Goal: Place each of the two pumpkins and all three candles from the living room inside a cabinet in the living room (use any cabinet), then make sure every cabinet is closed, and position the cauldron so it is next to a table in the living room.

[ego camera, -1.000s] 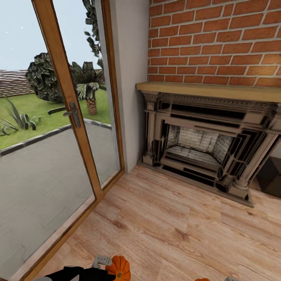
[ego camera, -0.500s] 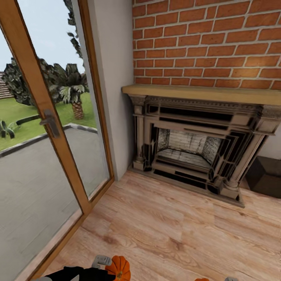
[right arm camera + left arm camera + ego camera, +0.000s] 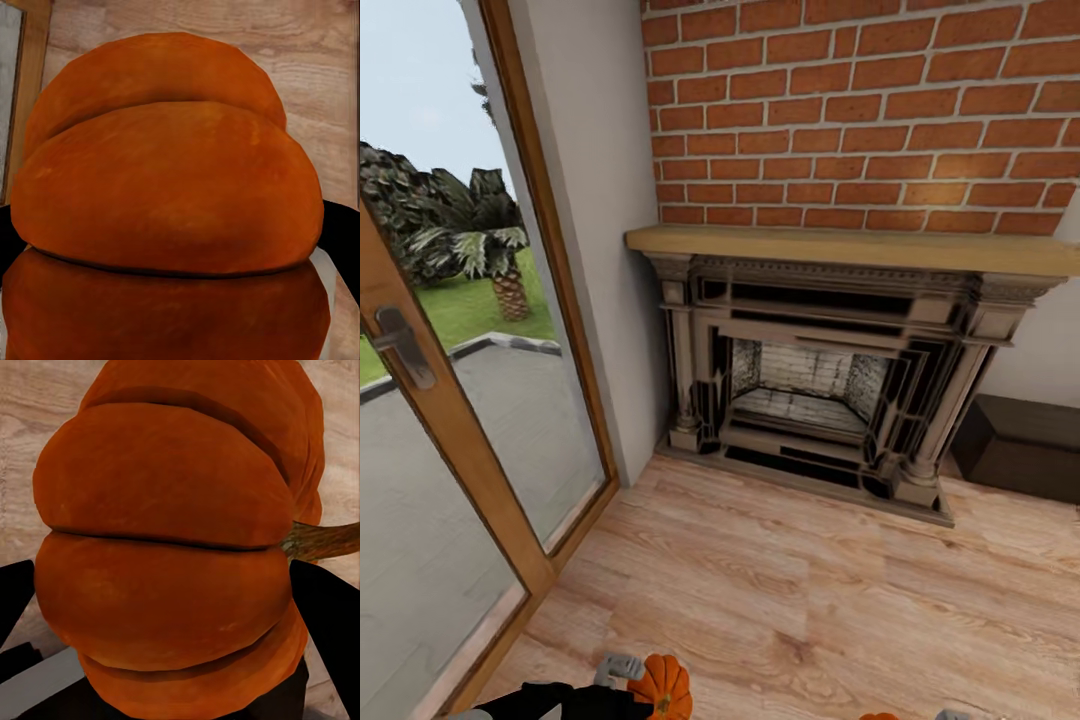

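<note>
A bright-orange ribbed round pumpkin (image 3: 169, 547) sat clamped between the dark fingers (image 3: 326, 615) of the left gripper (image 3: 622, 672), its brownish stem (image 3: 322, 540) jutting sideways in the left wrist view; in the head view the same fruit showed at the bottom edge, just past the black left arm (image 3: 550, 700), above the pale wood-plank floor (image 3: 790, 590); a second bright-orange ribbed pumpkin (image 3: 169, 217) was likewise gripped by the right gripper (image 3: 180, 247), with black fingers (image 3: 341, 232) pressed on either flank, and only a sliver of it (image 3: 878, 716) peeked into the head view's lower edge; beyond the floor stood an ornate beige-and-black carved fireplace (image 3: 820, 385) with a light wooden mantel shelf (image 3: 850, 248), set against a red brick wall (image 3: 860, 110); to its right, against the wall, lay the end of a low dark-brown wood cabinet (image 3: 1025, 445); on the left stood a wood-framed glass door (image 3: 430, 420) with a grey metal handle (image 3: 402, 345), with grass and palms outside.
</note>
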Controlling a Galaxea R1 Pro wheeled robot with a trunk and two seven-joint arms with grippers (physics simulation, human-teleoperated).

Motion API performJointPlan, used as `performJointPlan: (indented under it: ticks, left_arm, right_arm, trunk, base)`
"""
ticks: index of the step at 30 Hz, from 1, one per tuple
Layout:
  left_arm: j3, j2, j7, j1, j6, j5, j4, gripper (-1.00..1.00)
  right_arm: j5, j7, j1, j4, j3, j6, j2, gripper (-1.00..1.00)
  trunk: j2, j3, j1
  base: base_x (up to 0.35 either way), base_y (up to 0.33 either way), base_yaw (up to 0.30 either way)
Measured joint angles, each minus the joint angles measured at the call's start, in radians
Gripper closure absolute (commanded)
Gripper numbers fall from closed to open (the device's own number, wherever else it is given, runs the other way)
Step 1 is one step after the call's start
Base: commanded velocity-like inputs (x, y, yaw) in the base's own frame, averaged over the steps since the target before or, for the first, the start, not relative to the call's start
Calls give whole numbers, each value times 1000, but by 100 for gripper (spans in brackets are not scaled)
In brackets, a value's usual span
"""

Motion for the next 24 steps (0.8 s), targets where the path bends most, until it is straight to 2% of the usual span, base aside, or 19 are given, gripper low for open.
performJointPlan:
  ticks: [1,3,5,8,11,12,13,15,24]
  left_arm:
    - [-1,0,61,0,1,0,-1,100]
    - [-4,-5,255,0,1,2,-4,100]
    - [-3,-8,414,0,1,3,-13,100]
    - [-1,-8,531,0,1,5,-15,100]
    - [-2,-6,561,11,9,10,-15,100]
    - [2,-3,570,35,10,3,-7,100]
    - [-2,-2,575,60,7,11,-6,100]
    - [-2,2,592,79,2,10,-3,100]
    - [1,4,595,116,-2,4,-3,100]
  right_arm:
    - [0,-1,0,0,-1,-1,0,100]
    - [0,-1,0,0,1,-2,0,100]
    - [0,-2,0,0,0,-3,0,100]
    - [0,-7,0,0,1,-4,0,100]
    - [0,-41,0,0,0,-6,0,100]
    - [-1,-58,0,0,0,-7,1,100]
    - [0,-62,0,0,0,-7,1,100]
    - [0,-67,0,0,-1,-8,1,100]
    - [0,-96,10,37,9,-37,3,100]
  trunk:
    - [0,1,0]
    - [0,3,0]
    - [0,6,0]
    - [0,9,0]
    - [0,13,0]
    - [0,14,0]
    - [0,15,0]
    - [0,17,0]
    - [0,28,0]
  base:
    - [3,0,-232]
    - [1,0,-231]
    - [0,0,-230]
    - [0,0,-230]
    - [0,0,-229]
    - [0,0,-229]
    - [0,0,-229]
    - [0,0,-229]
    - [0,0,-230]
